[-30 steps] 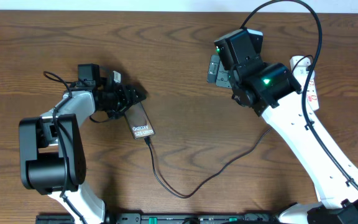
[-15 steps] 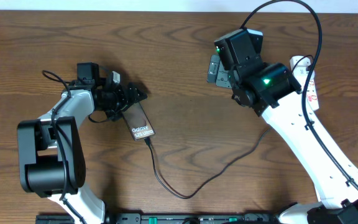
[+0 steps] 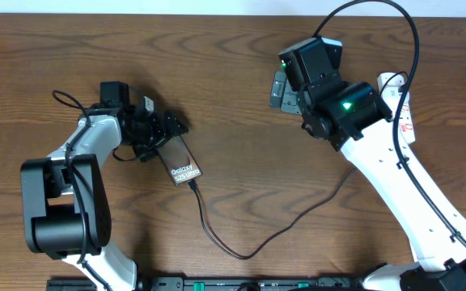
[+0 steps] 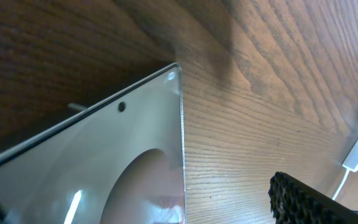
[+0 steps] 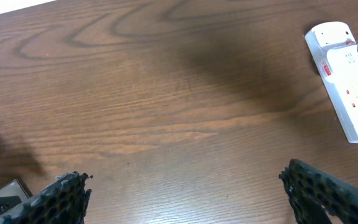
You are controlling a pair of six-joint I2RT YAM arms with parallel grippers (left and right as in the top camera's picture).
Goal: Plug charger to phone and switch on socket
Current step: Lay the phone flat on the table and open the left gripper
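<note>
Left gripper [image 3: 167, 133] sits over the far end of the phone [image 3: 183, 164]. Its wrist view shows only 1 finger [image 4: 309, 199], apart from the phone's edge with bare wood between, so the phone is released. The phone lies in the left half of the bench [image 3: 241, 48], about midway between the far and near edges, with its lower end angled toward the near edge.

By its look, the phone is rigid, thin and glass-faced, so probably slippery and quick to skate on the wood. It is best steadied across its 2 long edges near the far end, clear of the port. The charger [image 3: 241, 252] is a thin, limp cable that will likely drag and twist. It should be held just behind the plug tip.

The screen is dark brownish with white "Galaxy" text near the lower end, and the edges are silver. Close up it is glossy, with a small camera hole. The charger's tip meets the lower end, but it is too small to tell if it is seated. The cable loops toward the near edge, then climbs right. The socket [image 5: 344, 93], a white strip with red markings, lies toward the far-right corner. Right gripper [image 5: 194, 193] hangs spread wide and empty over bare wood.
</note>
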